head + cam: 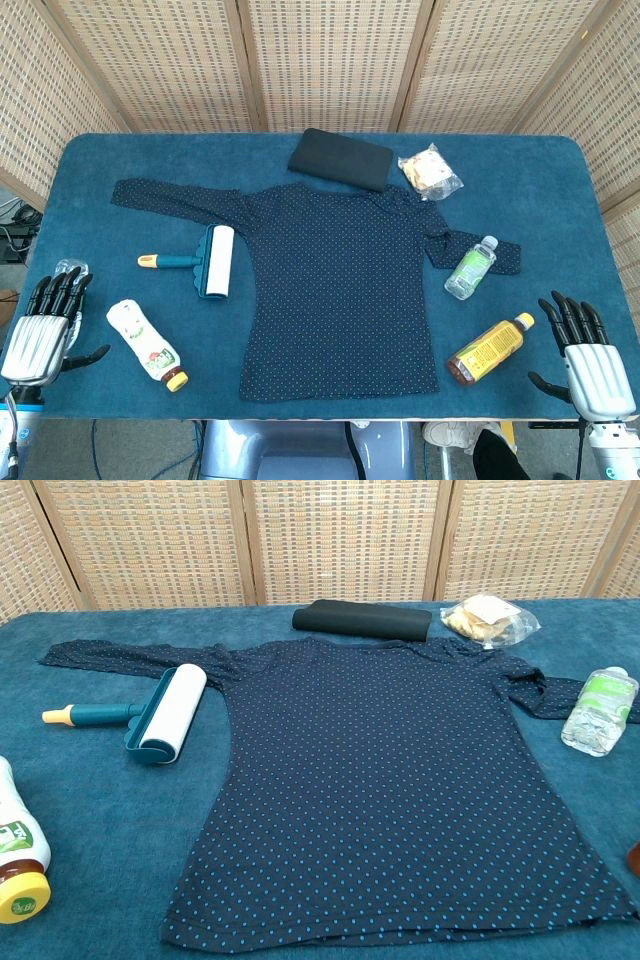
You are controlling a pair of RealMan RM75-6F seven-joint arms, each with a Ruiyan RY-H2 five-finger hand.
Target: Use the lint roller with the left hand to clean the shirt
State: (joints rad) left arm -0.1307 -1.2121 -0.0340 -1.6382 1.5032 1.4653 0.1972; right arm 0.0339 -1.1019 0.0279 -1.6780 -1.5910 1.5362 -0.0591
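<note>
Nearest you, your left hand (42,325) hovers above the near left edge of the blue carpeted table (100,180), fingers extended and apart, holding nothing. Your right hand (588,352) hovers above the near right edge in the same spread, empty posture. Neither hand appears in the chest view.

Just beside the left hand lies a white squeeze bottle with a yellow cap (146,345); expect it to roll if you brush it on the way out.

Further in, the lint roller with teal frame, white sticky drum and yellow-tipped handle (150,714) lies flat on the table, just left of the navy polka-dot long-sleeved shirt (390,780), its drum near the shirt's left sleeve. It looks light and rigid. Take it by the slim teal handle, which points left toward your hand; the drum is likely tacky and will turn, so keep fingers off it.

The shirt is soft and spread flat; it will probably bunch if you push hard, so roll with light pressure.

Near the right side lie an amber bottle with a yellow label (489,350) and a clear plastic bottle with a green label (470,268) on the right sleeve. Farthest are a folded black cloth (341,159) and a clear snack bag (430,172).
</note>
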